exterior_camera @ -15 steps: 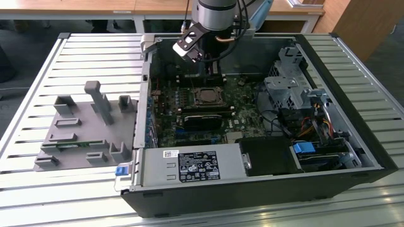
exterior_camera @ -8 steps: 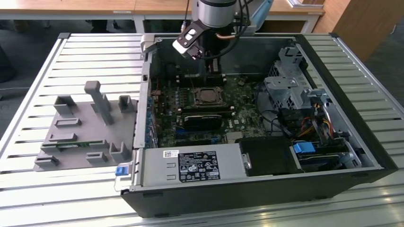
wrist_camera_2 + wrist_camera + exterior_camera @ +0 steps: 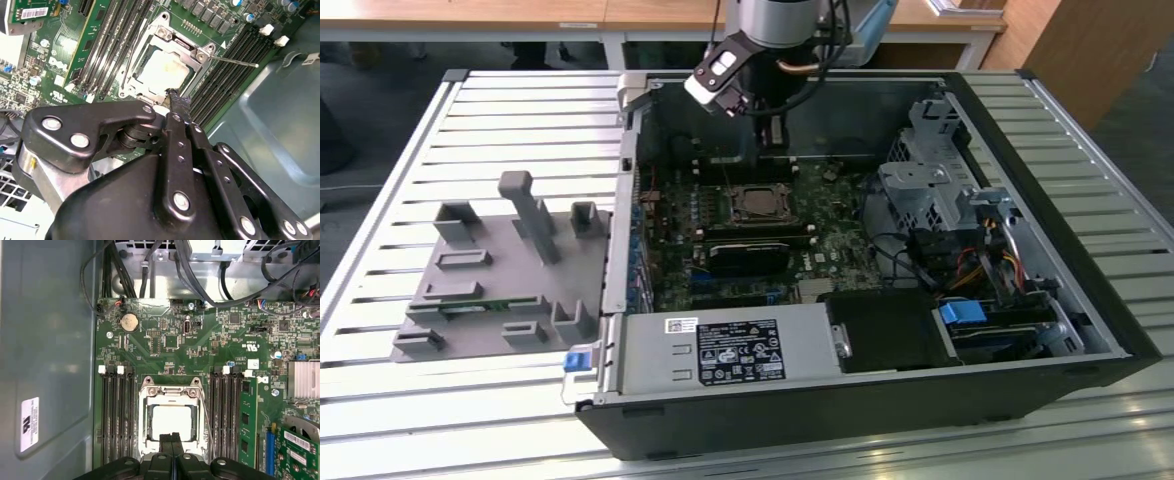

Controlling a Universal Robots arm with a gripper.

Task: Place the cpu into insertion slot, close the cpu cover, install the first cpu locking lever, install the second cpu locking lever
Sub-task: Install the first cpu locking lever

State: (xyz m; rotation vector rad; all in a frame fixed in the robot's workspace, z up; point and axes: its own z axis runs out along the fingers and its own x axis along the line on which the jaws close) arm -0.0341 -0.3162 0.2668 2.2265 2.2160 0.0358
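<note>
Slatted metal counter [image 3: 520, 100] holds an open computer case [image 3: 854, 410]. The cpu [image 3: 171, 421] lies in the insertion slot [image 3: 148, 425], with the cpu cover [image 3: 172, 391] down. One locking lever [image 3: 235, 61] looks loose. The hand [image 3: 172, 437], pinched together, is at the cover's edge.

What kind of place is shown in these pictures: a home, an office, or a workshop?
Probably a robotics lab or test workshop. An open computer case lies on a slatted metal table, a grey parts fixture sits beside it, and a robot arm reaches into the case.
</note>
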